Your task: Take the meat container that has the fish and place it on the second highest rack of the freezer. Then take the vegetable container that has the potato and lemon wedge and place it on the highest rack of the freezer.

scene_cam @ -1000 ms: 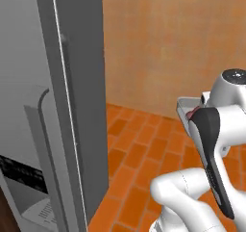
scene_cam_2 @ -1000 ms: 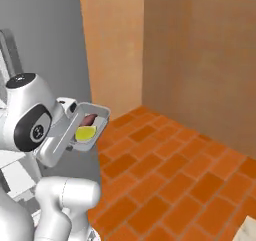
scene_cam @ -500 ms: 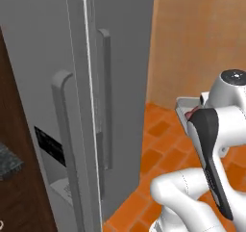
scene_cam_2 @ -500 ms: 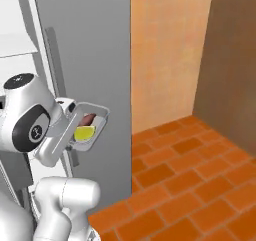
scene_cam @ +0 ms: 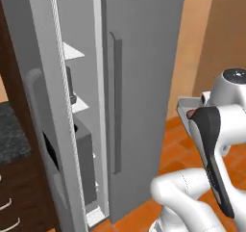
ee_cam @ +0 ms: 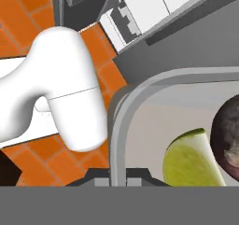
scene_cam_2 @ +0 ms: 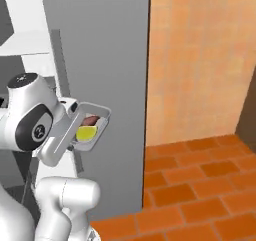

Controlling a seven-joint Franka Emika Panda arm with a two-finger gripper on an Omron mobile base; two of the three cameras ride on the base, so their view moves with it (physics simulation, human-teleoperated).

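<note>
My gripper (ee_cam: 119, 176) is shut on the rim of the grey vegetable container (ee_cam: 116, 121), held out level in front of my arm. Inside lie the yellow lemon wedge (ee_cam: 190, 162) and the dark reddish potato (ee_cam: 228, 136). The right base view has the same container (scene_cam_2: 101, 116) with lemon wedge (scene_cam_2: 85, 133) and potato (scene_cam_2: 90, 120), close to the freezer's grey front. The freezer (scene_cam: 141, 77) stands ahead with its left door (scene_cam: 45, 101) swung open. Two white racks (scene_cam: 72, 52) show through the gap. The fish and its meat container are out of view.
A dark wood cabinet with a dark stone counter (scene_cam: 12, 135) stands left of the open door. An orange wall (scene_cam_2: 200, 60) rises to the right of the freezer. Orange brick floor (scene_cam_2: 200, 185) lies open to the right. Dark items sit on the freezer racks (scene_cam: 71, 84).
Both base views have swung with the base, so the freezer now faces me and its open interior shows. The container has stayed in the shut gripper.
</note>
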